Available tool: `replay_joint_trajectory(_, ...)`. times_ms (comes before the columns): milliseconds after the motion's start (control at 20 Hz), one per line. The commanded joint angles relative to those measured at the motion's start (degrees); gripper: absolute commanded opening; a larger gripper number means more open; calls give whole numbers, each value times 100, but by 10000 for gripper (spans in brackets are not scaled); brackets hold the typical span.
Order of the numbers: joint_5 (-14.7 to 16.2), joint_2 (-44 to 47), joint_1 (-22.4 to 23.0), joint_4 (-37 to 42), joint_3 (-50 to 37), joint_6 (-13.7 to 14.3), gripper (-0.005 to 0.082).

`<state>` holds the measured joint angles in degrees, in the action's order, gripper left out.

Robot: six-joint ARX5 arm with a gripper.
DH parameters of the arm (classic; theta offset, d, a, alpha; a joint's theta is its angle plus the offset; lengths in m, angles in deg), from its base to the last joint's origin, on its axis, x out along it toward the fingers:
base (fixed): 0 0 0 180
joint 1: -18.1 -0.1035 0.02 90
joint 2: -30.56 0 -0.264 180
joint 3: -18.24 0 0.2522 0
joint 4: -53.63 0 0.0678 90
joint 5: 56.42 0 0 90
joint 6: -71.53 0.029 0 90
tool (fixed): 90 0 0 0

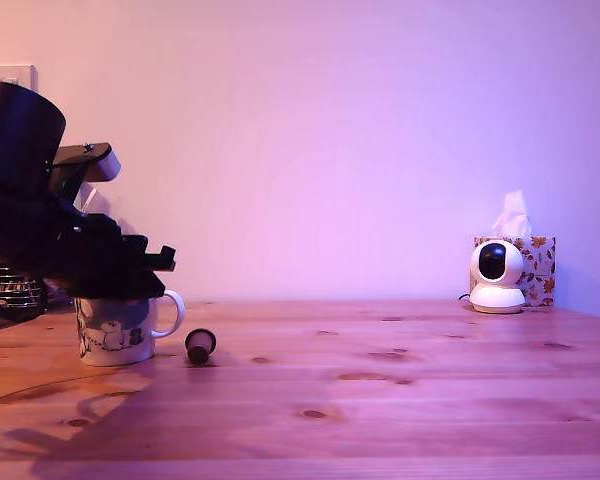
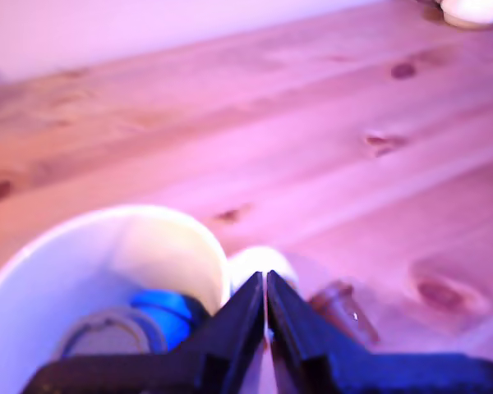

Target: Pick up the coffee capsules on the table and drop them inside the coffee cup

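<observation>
The gripper [image 2: 266,283] is held clenched and empty at the rim of the coffee cup [image 2: 49,287], where the blue capsule [image 2: 168,312] and grey capsule [image 2: 107,341] are lodged; the brown capsule [image 2: 345,308] is found on the bench [image 2: 353,164] just beside the tips, so the last pick is judged pending, with the jaws to be opened around it.

My arm [image 1: 40,235] reads matte black all over: a fat rounded housing [image 1: 15,125] far behind the gripper [image 2: 265,283], then blocky, angular sections stepping down toward it. A pale grey block [image 1: 100,165] rides a black bracket above and behind the gripper. On the wrist feed I see two smooth black wedge fingers [image 2: 230,328] tapering to thin tips, with a bluish sheen on the wide base behind them.
</observation>
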<state>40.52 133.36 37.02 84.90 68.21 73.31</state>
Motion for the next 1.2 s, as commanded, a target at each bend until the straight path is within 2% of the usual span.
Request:
replay_joint_trajectory(0,7,44,-76,-52,31,63,-21)
replay_joint_trajectory(50,-4,44,-114,-138,31,175,-21)
replay_joint_trajectory(200,-70,44,-216,-170,31,175,-21)
replay_joint_trajectory(550,-470,44,-269,-170,63,286,-21)
replay_joint_trajectory(750,-896,44,-269,-140,68,317,-21)
replay_joint_trajectory(850,-935,44,-269,-26,68,317,-21)
replay_joint_trajectory(950,-879,44,-269,-2,68,315,-21)
replay_joint_trajectory(1150,-225,28,-223,-286,68,273,-21)
